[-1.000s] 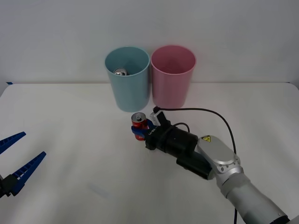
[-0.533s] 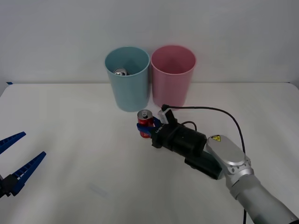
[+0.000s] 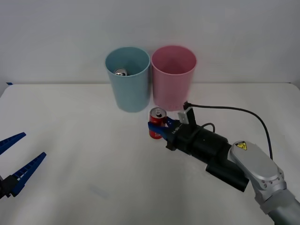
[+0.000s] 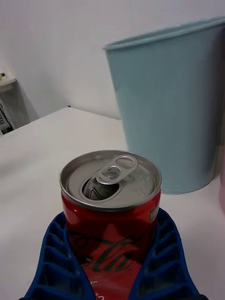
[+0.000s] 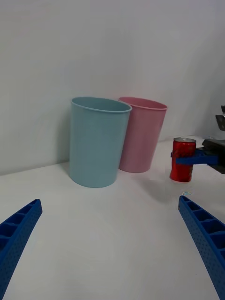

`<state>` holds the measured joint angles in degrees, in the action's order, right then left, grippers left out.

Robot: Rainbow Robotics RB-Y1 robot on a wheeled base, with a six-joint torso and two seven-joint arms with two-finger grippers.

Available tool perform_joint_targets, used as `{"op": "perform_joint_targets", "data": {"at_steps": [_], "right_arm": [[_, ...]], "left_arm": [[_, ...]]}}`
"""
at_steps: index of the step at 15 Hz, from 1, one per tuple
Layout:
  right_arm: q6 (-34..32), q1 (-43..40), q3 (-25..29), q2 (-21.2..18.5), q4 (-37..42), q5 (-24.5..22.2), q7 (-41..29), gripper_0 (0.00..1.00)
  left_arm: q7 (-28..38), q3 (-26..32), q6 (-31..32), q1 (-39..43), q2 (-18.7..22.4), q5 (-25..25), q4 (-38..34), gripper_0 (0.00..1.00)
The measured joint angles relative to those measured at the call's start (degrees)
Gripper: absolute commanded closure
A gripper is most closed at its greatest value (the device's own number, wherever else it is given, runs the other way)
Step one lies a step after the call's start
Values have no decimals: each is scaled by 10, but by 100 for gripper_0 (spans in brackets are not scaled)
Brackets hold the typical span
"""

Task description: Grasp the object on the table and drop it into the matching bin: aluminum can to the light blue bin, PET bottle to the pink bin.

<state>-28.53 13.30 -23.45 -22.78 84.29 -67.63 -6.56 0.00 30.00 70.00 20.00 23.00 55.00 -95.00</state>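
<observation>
Your right gripper [image 3: 158,129] clamps the aluminum can [image 3: 157,123], centre frame.
It's upright, just before the pink bin [image 3: 172,76]; left gripper [image 3: 16,157] spread, empty, lower left.

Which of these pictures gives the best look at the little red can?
The right wrist view: the aluminum can sits close up, its pull tab and side marking clear, gripped between the right gripper. The front view shows it small before the pink bin. The left wrist view shows its side, lifted off the table.
</observation>
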Motion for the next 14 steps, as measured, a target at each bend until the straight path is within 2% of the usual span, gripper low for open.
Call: {"op": "perform_joint_targets", "data": {"at_steps": [7, 11, 14], "right_arm": [[63, -60, 0, -101, 202, 0, -131, 100], [111, -60, 5, -128, 271, 0, -151, 100], [113, -46, 22, -134, 292, 0, -159, 100]], "left_arm": [[0, 0, 0, 0, 0, 0, 0, 0], [0, 0, 0, 0, 0, 0, 0, 0], [0, 0, 0, 0, 0, 0, 0, 0]]}}
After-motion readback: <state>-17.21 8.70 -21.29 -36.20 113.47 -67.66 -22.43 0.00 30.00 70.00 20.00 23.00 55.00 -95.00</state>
